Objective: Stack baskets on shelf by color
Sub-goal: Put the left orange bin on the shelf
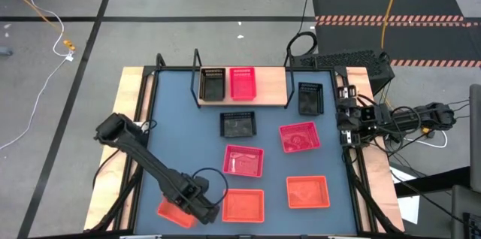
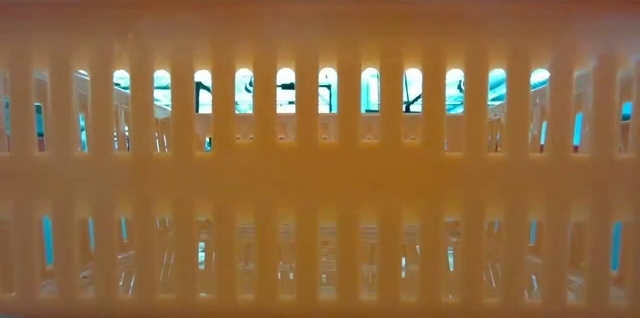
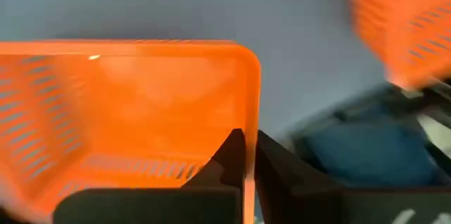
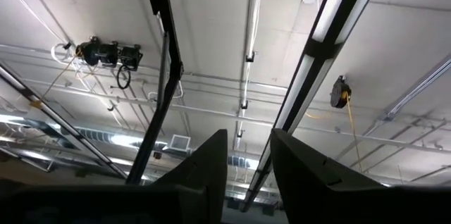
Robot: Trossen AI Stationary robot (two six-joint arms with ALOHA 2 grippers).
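The shelf (image 1: pixel 264 89) stands at the far side with one black basket (image 1: pixel 213 83) and one pinkish-red basket (image 1: pixel 242 83) on its board. On the table lie two more black baskets (image 1: pixel 310 98) (image 1: pixel 237 124), two pinkish-red ones (image 1: pixel 300 136) (image 1: pixel 243 160) and two orange-red ones (image 1: pixel 307 192) (image 1: pixel 243 205). My left gripper (image 1: pixel 203 207) (image 3: pixel 250 139) is at the near left, shut on the third orange-red basket (image 1: pixel 173 211) (image 3: pixel 127 104). My right gripper (image 1: pixel 347 122) (image 4: pixel 249 146) waits open at the table's right edge, facing the ceiling. My left gripper holds the orange-red basket by one short side wall, near its corner (image 3: pixel 252 97). One finger (image 3: pixel 229 157) is inside the basket and the other outside, pinching the wall. In the high view the gripper comes at it from the basket's right side. Whether the basket is off the table, I cannot tell.
An orange mesh wall (image 2: pixel 320 158) stands right before the low camera and fills that view. Another orange-red basket (image 3: pixel 402 27) lies close beside the held one. Bare blue table (image 1: pixel 180 134) lies between the left arm and the middle baskets. The shelf board has free room at its right end (image 1: pixel 274 85).
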